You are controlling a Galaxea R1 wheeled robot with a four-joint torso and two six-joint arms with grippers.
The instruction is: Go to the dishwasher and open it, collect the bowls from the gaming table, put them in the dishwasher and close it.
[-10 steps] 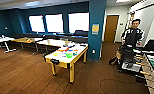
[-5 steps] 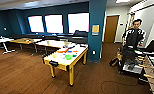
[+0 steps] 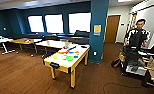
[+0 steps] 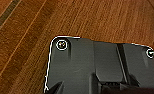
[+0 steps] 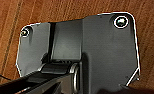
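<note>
Collection stage, not yet begun: the green bowl (image 3: pixel 69 58) lies among bright items on the yellow-trimmed gaming table (image 3: pixel 58 62), mid-room and well ahead; whether either pincer is open cannot be told.

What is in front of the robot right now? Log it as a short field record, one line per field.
setting: office room with brown wood-look floor, dark teal walls, bright windows
gaming table: long narrow white-topped table with yellow edge trim and legs, standing ahead of the robot
bowls: wide green plastic round bowl on that table's top, among other coloured items too blurred to name
person: standing at right by a cart
pillar: teal column behind the table
wrist views: wood-look floor under both arms
</note>
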